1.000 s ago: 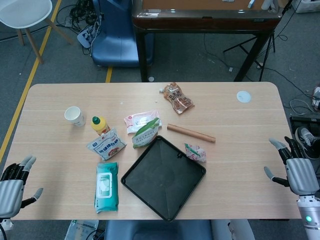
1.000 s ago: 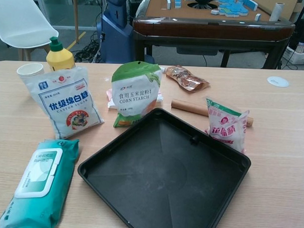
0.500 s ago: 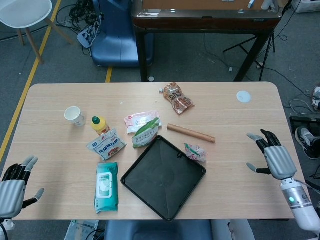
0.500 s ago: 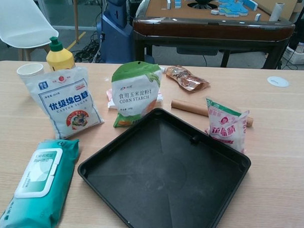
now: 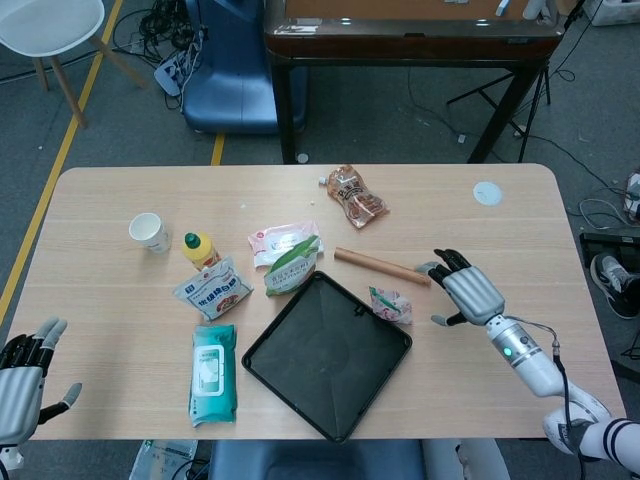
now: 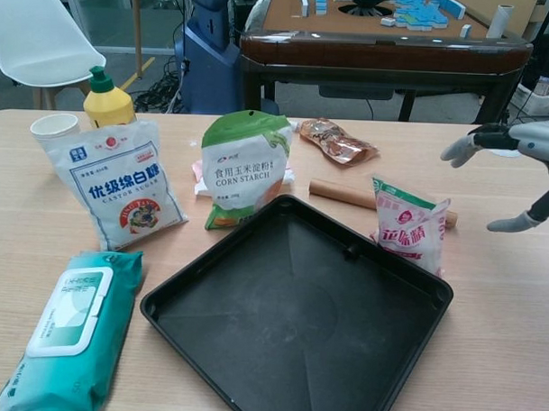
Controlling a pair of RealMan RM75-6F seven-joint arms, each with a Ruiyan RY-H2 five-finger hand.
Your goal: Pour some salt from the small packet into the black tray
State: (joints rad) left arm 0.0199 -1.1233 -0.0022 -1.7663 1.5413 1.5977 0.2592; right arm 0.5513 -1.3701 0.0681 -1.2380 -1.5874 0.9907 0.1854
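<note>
At the far left edge of the table (image 5: 120,290), the left hand (image 5: 22,372) hung off the near corner with its fingers spread and nothing in them. A white paper cup (image 5: 149,231) stood upright near the left side; what it held could not be told. Just right of it stood a yellow squeeze bottle (image 5: 200,248) with a green cap, and in front of that leaned a white-and-blue bag of caster sugar (image 6: 120,184), sealed. A teal pack of wet wipes (image 6: 67,329) lay flat below the sugar, its lid closed. Next came a green-topped corn starch pouch (image 6: 245,168), propped upright at the tray's far left edge, with a flat pink-and-white packet (image 5: 280,239) lying behind it. The black tray (image 6: 251,349) sat near the middle, turned cornerwise, with only a faint dusty smear on its floor. A brown snack packet (image 5: 356,196) lay farther back. A wooden rolling pin (image 5: 381,267) lay behind the tray's right corner. The small salt packet (image 6: 409,224) stood upright just beside the tray's right rim, outside it. The right hand (image 5: 467,291) hovered near the packet, apart from it, fingers spread wide and holding nothing. A small white disc (image 5: 487,193) lay toward the far right.
</note>
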